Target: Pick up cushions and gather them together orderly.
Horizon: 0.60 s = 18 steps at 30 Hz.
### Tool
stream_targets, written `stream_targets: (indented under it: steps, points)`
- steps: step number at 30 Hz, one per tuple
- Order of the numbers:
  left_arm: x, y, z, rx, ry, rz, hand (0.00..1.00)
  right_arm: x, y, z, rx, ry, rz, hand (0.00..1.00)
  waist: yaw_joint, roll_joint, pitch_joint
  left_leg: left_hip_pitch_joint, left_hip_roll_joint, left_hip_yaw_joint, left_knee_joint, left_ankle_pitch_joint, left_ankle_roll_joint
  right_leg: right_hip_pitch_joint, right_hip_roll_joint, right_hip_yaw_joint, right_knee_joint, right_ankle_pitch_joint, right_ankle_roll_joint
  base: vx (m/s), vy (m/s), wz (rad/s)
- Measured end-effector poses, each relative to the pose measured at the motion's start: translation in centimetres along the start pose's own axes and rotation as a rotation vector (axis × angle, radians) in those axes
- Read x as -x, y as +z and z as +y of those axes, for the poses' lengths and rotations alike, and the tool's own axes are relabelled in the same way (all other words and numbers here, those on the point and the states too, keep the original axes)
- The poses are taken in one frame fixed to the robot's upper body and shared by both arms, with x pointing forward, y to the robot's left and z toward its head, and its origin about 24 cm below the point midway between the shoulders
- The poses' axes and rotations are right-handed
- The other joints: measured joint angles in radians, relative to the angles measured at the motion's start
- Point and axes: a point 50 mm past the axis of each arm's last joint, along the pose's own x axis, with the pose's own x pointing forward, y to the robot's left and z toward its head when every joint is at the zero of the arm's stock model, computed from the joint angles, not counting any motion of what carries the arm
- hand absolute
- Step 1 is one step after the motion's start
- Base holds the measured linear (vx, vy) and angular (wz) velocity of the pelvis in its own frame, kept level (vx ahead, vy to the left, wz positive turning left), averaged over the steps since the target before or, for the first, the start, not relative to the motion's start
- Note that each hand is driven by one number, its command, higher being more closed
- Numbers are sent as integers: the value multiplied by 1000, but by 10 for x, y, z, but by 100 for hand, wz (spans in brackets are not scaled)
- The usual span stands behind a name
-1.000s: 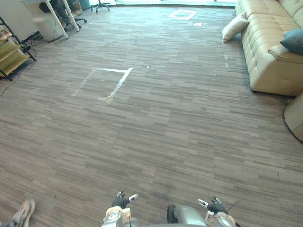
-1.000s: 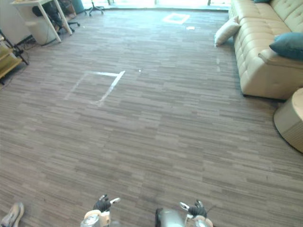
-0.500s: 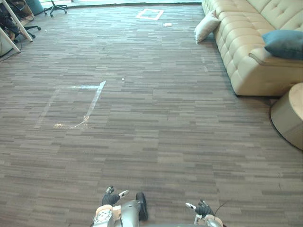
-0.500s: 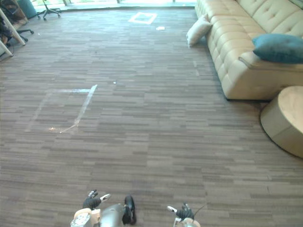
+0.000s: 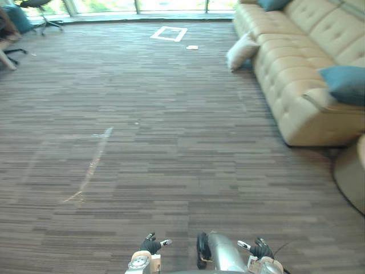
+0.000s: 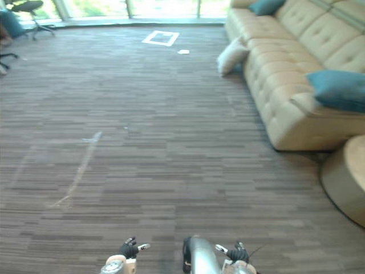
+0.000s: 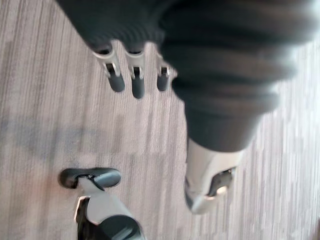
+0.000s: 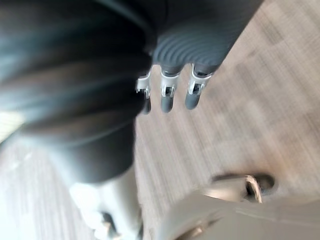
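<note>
My left hand (image 7: 135, 75) wears a dark ribbed cover (image 7: 220, 65) over its back and wrist — past it, a row of silver fingers (image 7: 115, 75) with dark tips, the thumb (image 7: 92, 178) silver with a dark pad. My right hand (image 8: 167, 95) is built the same.
</note>
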Motion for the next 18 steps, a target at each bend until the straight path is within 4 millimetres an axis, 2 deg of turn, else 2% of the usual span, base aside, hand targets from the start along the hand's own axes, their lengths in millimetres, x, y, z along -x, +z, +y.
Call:
stream_targets:
  steps: [1,2,3,4,5,6,8,9,10,11,12,13,14,15,16,17,18]
  points:
    - [0,1,7,18,24,-10,0,-2,4,0,10,1,-8,0,14,28,6,-120,80,23,255,18,-31,67,49,4,-54,-19,-3,754,-226,-34]
    - [0,4,10,30,43,-22,0,-2,3,5,9,12,2,0,28,21,12,-208,128,50,394,-16,2,135,74,14,-98,-29,-8,641,-132,-36]
    - [0,6,13,29,52,-30,0,-1,1,12,8,28,10,0,37,6,21,-263,143,66,441,-49,23,199,77,15,-136,-33,-12,579,-114,-34]
    - [0,13,20,15,66,-65,0,1,-2,21,11,51,18,0,49,-20,26,-317,141,91,415,-85,43,273,76,29,-192,-41,-9,515,-87,-32]
    - [0,17,21,20,68,-82,0,2,-4,28,15,72,23,0,60,-32,28,-375,133,120,342,-120,74,340,76,53,-246,-49,-4,490,-72,-37]
    - [0,19,20,27,66,-92,0,2,-3,30,16,78,20,0,64,-33,30,-406,120,144,257,-135,86,383,74,71,-277,-54,6,588,-6,-57]
    - [1,20,15,42,60,-113,0,1,1,29,16,78,10,0,83,-23,32,-456,69,166,-47,-126,67,466,66,132,-330,-87,43,587,81,-80]
    - [1,21,15,46,59,-119,0,1,1,30,15,79,9,0,93,-18,33,-467,46,155,-220,-79,42,503,62,164,-352,-105,51,456,125,-79]
    - [1,21,15,50,58,-122,0,1,0,30,16,79,13,0,95,-12,30,-483,36,137,-299,-47,35,524,61,182,-367,-119,59,727,264,-83]
    - [1,22,15,51,58,-129,0,1,-3,30,18,80,23,0,101,-12,28,-508,29,124,-351,44,40,559,51,216,-379,-146,72,652,281,-80]
    - [1,22,18,47,64,-131,0,2,-6,31,19,82,34,0,108,-27,19,-504,14,137,-345,117,68,585,25,250,-387,-165,89,878,364,-84]
    - [1,21,23,33,73,-127,0,4,-12,34,12,88,53,0,100,-58,-21,-502,-29,168,-325,117,139,592,-25,289,-384,-175,104,802,318,-62]
    - [1,21,24,31,74,-120,0,5,-13,34,9,87,51,0,90,-71,-23,-501,-44,191,-287,81,173,569,-58,310,-335,-162,135,1034,415,-55]
    - [-1,23,26,21,78,-119,0,9,-21,38,-2,97,76,0,99,-92,-16,-452,-68,214,-255,45,199,528,-75,353,-157,-111,201,922,404,-44]
    - [-1,22,28,16,82,-112,0,10,-21,38,-13,94,66,0,94,-98,-11,-377,-83,224,-271,13,219,457,-69,367,67,-14,243,721,333,-45]
    - [-1,21,27,10,77,-106,0,10,-21,35,-8,87,61,0,89,-90,-6,-317,-84,220,-295,-26,210,382,-61,372,247,67,272,547,238,-42]
    - [-1,20,26,8,73,-96,0,9,-19,33,6,86,47,0,90,-85,-2,-245,-88,222,-322,-87,189,290,-56,357,441,49,258,525,185,-42]
